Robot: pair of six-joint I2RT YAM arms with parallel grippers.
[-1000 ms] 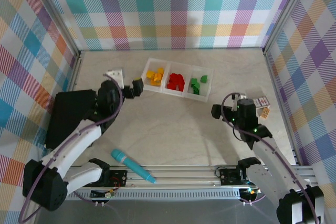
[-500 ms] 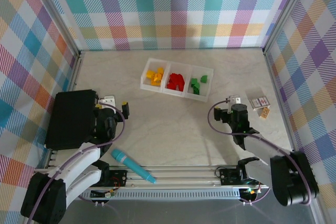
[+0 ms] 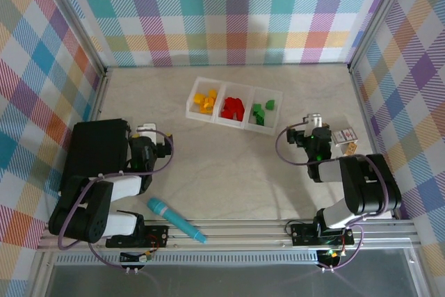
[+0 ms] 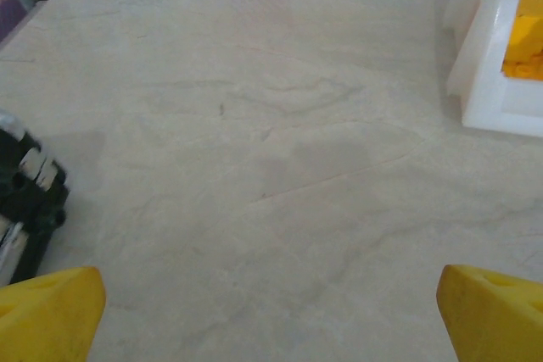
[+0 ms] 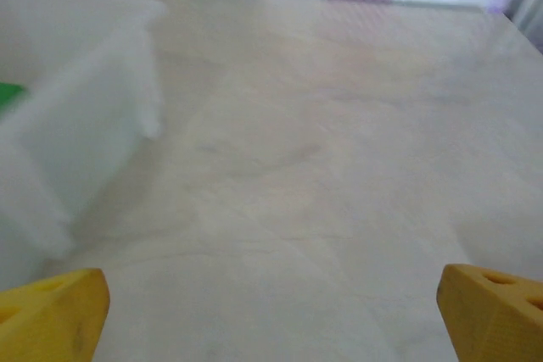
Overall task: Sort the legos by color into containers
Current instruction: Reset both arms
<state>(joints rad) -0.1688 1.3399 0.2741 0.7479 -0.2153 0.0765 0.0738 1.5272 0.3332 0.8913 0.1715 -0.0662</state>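
Every brick I can see sits in the white tray (image 4: pixel 485 61): yellow legos (image 3: pixel 205 101) in the end compartment nearest my left arm, red legos (image 3: pixel 231 107) in the middle, green legos (image 3: pixel 260 112) at the other end. My left gripper (image 4: pixel 271 318) hangs near the tray's yellow end and my right gripper (image 5: pixel 271 320) near its green end, both spread wide and empty. I judge the bricks light, rigid and slick, best pinched across two flat sides below the studs.

White 3-compt tray (image 3: pixel 233 124) lies flat, far centre. Inside: yellow legos (image 3: pixel 204 101) piled in left sq., red legos (image 3: pixel 232 108) in mid, green legos (image 3: pixel 261 113) on right.
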